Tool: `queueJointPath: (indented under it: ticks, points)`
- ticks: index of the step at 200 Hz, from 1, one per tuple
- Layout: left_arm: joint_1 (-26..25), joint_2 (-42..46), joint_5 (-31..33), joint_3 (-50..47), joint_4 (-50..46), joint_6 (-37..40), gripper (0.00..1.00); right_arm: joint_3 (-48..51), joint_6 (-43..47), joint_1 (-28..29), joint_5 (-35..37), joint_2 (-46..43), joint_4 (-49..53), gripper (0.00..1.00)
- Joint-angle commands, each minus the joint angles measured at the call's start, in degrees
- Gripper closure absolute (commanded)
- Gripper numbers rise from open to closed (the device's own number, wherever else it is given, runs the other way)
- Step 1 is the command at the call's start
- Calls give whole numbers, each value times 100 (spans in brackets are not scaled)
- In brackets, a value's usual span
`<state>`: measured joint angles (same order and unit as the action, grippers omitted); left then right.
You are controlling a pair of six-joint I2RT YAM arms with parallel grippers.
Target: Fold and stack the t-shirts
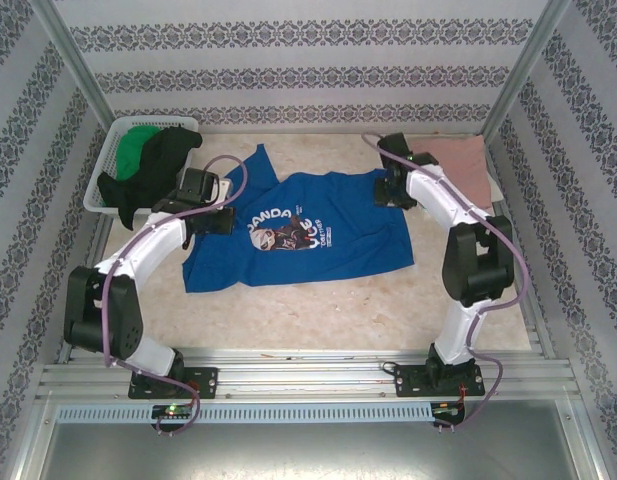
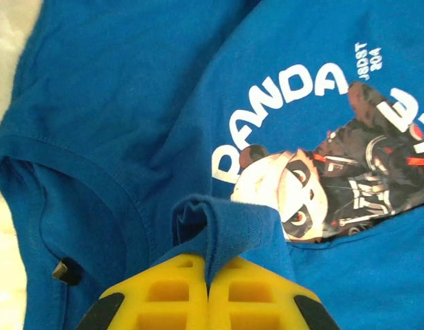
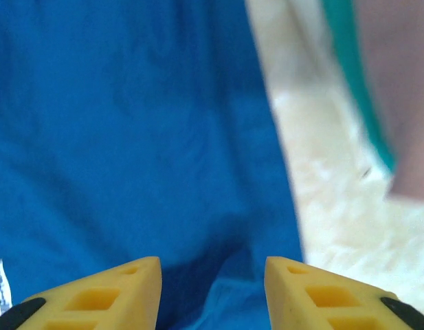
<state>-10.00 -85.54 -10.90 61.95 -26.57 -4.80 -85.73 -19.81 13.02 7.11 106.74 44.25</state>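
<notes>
I see a pale, cream-marbled flat table (image 1: 318, 310); a royal-blue cloth t-shirt (image 1: 308, 235) lies spread across its middle, print side up; a white slatted plastic basket (image 1: 103, 165) stands at the far-left corner; a folded salmon-pink cloth t-shirt (image 1: 458, 158) rests far right.

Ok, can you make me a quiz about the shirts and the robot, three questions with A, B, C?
1. What colours are the t-shirts in the white basket? A red and yellow; B green and black; C all white.
2. Where is the pink t-shirt? A in the basket; B on the wall; C at the far right corner of the table.
3. What are the left fingers doing? A pinching the blue t-shirt; B standing wide open; C holding the basket.
B: a green t-shirt lies in it and a black t-shirt hangs over its rim. C: it lies there. A: blue cloth sticks up between them.
</notes>
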Motion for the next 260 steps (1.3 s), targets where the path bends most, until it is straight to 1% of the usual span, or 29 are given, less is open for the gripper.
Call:
queueJointPath:
  ticks: [1, 12, 26, 46, 55, 69, 90, 114, 128, 145, 159, 172, 197, 237, 249, 260]
  points:
    - [66, 485, -164, -201, -114, -123, 100, 848, -327, -5, -189, -76, -647, 53]
    - [67, 633, -240, -264, -103, -144, 100, 1047, -330, -38, -61, -96, -705, 52]
    - [65, 767, -310, -319, -140, -162, 100, 1068, -343, -110, 5, -10, -615, 52]
    - [62, 898, -293, -402, -182, -187, 100, 1129, -363, -187, -143, 106, -805, 51]
    - [67, 952, -290, -426, -195, -193, 100, 1101, -392, -195, -261, 180, -897, 54]
    - [67, 1034, -310, -426, -251, -212, 100, 1052, -440, -198, -256, 269, -970, 56]
    - [67, 1260, -298, -445, -335, -245, 100, 1020, -470, -203, -288, 358, -1089, 68]
    - [66, 1671, -225, -471, -480, -310, 100, 1050, -488, -204, -219, 293, -1057, 89]
    - [66, 1981, -211, -512, -571, -363, 100, 1170, -501, -190, -166, 102, -1049, 99]
    - [66, 2409, -198, -582, -691, -446, 100, 1434, -522, -105, 61, -356, -861, 100]
    - [60, 2792, -234, -651, -800, -500, 100, 1708, -558, 84, 398, -956, -600, 100]
    - [54, 3182, -261, -759, -872, -563, 100, 2035, -687, 296, 691, -1650, -347, 100]
    - [49, 3807, -431, -1052, -1033, -630, 100, 2696, -1042, 657, 1035, -2885, 61, 100]
    - [16, 4316, -718, -1386, -1463, -777, 100, 3497, -1579, 1007, 1213, -4505, 736, 100]
    - [3, 4516, -637, -1418, -1594, -792, 100, 3603, -1655, 1027, 1261, -4851, 929, 100]
    - [-19, 4685, -548, -1502, -1508, -831, 100, 3691, -1658, 1020, 1291, -5078, 980, 100]
